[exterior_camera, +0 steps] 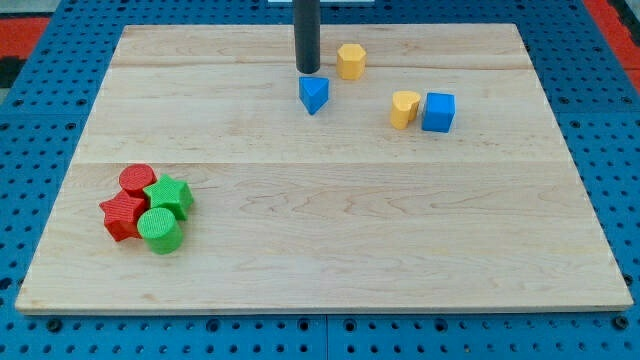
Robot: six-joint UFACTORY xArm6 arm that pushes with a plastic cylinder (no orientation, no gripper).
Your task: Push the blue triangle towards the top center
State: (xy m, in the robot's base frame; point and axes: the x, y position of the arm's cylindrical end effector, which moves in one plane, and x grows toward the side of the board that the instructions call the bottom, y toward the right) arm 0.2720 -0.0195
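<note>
Pointing toward the view's bottom, blue triangle [313, 94]

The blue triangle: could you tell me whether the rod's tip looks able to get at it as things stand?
Probably yes: my tip sits just above the blue triangle in the view, nothing between them. The yellow hexagon stands off to the view's right.

Rod upright, tip down at the view's top center

The 1 dark rod comes straight down from the view's top edge, standing vertical with no tilt; my tip [307, 71] is its blunt lower end, set low at the surface.
</note>
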